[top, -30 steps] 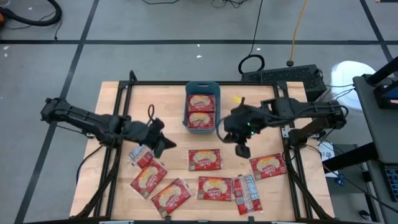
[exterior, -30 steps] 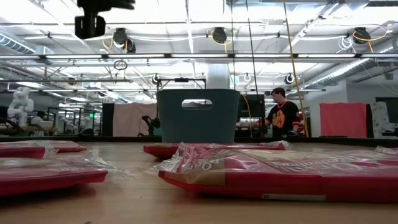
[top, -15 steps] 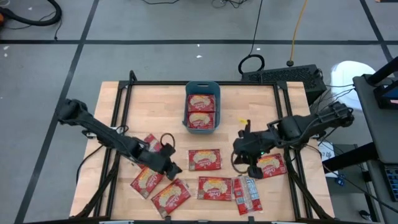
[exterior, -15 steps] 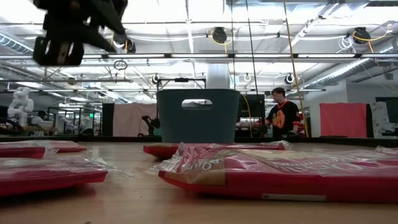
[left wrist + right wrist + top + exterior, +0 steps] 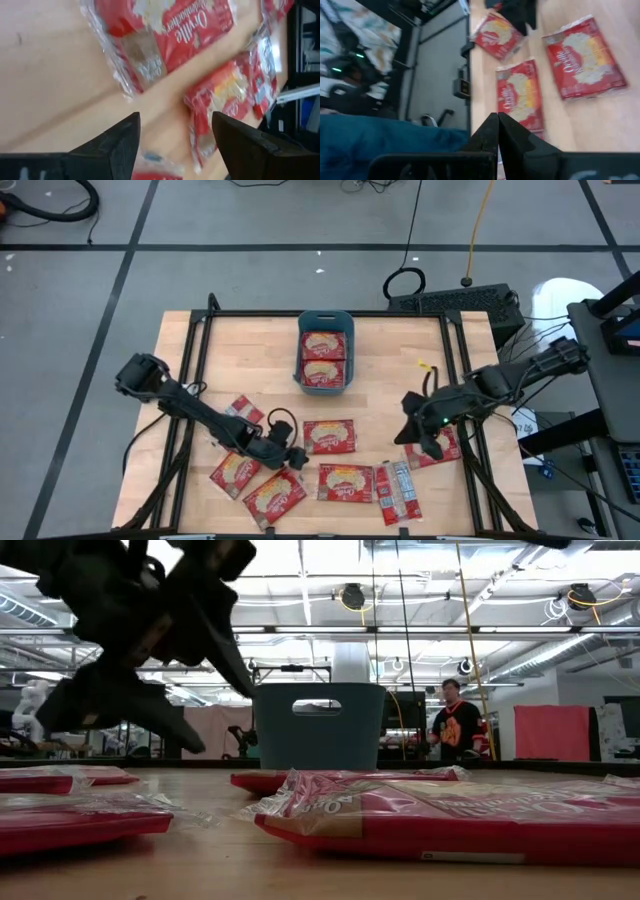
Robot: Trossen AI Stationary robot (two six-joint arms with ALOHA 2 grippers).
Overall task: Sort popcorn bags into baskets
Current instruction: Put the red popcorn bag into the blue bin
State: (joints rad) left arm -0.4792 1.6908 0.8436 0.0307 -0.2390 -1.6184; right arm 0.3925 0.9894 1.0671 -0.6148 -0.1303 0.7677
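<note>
The left gripper (image 5: 288,457), fingers wide, hovers in the lower middle of the high view between two popcorn bags (image 5: 329,437), nearer than the shut right gripper (image 5: 425,442).

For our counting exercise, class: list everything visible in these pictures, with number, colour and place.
popcorn bags on the table: seven, red, two showing their silvery backs, spread over the near half
popcorn bags in the basket: two, red, end to end
basket: one, teal, far middle of the table
table: one, light wood
keyboard: one, black, beyond the far right corner
person: one, in the room behind
left gripper: open, above the near bags
right gripper: shut, over the rightmost bag
</note>
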